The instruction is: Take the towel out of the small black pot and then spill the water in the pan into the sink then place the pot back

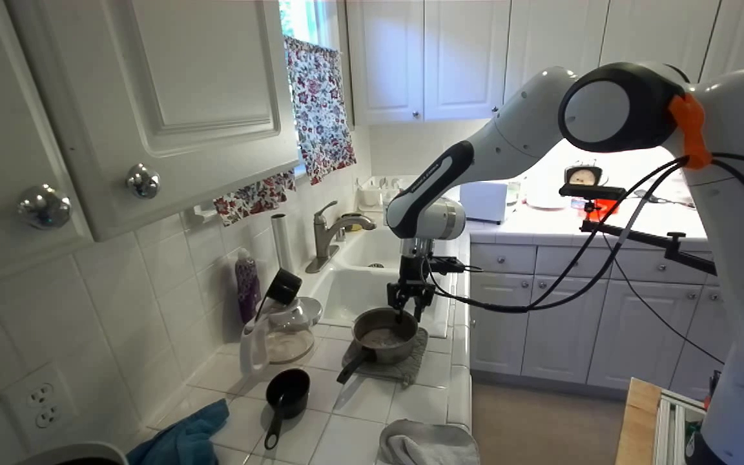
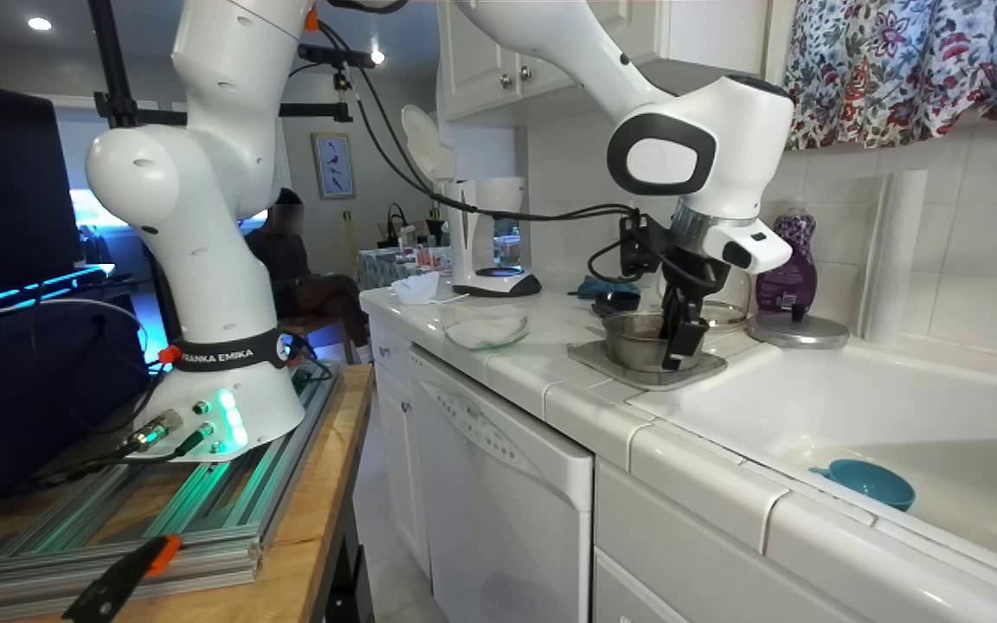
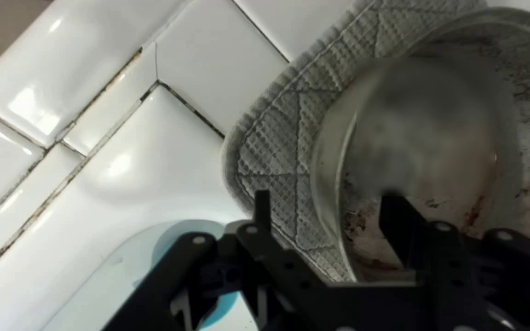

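Note:
The pan (image 1: 382, 350), grey metal with a dark handle, rests on a grey quilted mat (image 3: 272, 138) beside the sink (image 2: 879, 389). Its brown-stained inside shows a hazy sheen in the wrist view; how much water it holds is unclear. My gripper (image 3: 325, 197) straddles the rim with jaws apart: one finger (image 3: 396, 216) is over the inside, another finger (image 3: 262, 207) outside. Both fingers stand clear of the wall. The small black pot (image 1: 289, 395) sits on the counter nearby, its inside too dark to read. A pale grey cloth, the towel (image 1: 429, 444), lies crumpled at the counter's edge.
A blue-teal cloth (image 1: 181, 436) lies near the wall. A glass carafe (image 1: 289, 339), a pot lid (image 2: 797, 330) and a purple soap bottle (image 2: 791, 264) stand behind the pan. A teal cup (image 2: 871, 484) sits in the basin, at the end near the pan.

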You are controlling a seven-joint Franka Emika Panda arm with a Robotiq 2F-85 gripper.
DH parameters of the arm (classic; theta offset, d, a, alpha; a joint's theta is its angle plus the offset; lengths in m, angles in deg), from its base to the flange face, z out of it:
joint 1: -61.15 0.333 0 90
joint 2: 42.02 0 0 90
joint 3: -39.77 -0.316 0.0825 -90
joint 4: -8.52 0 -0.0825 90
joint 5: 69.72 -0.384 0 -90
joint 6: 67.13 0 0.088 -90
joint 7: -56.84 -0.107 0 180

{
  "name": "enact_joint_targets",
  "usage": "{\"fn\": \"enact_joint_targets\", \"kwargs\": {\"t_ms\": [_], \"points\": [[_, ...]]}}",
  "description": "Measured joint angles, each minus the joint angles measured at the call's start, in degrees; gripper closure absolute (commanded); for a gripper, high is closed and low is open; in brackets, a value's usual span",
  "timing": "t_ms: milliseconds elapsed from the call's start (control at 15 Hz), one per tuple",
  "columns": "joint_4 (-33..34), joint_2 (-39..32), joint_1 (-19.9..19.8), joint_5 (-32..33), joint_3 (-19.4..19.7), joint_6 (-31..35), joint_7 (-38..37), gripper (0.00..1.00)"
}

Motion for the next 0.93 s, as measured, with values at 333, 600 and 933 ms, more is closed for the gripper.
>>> {"fn": "enact_joint_targets", "kwargs": {"t_ms": [333,600,933], "points": [[3.8,-0.6,0.1,0.3,-0.5,-2.4,1.2,0.98],[5.4,-0.6,0.1,0.6,-0.8,-3.7,2.0,0.99],[5.5,-0.8,0.4,0.8,-1.3,-3.9,2.2,0.99]]}}
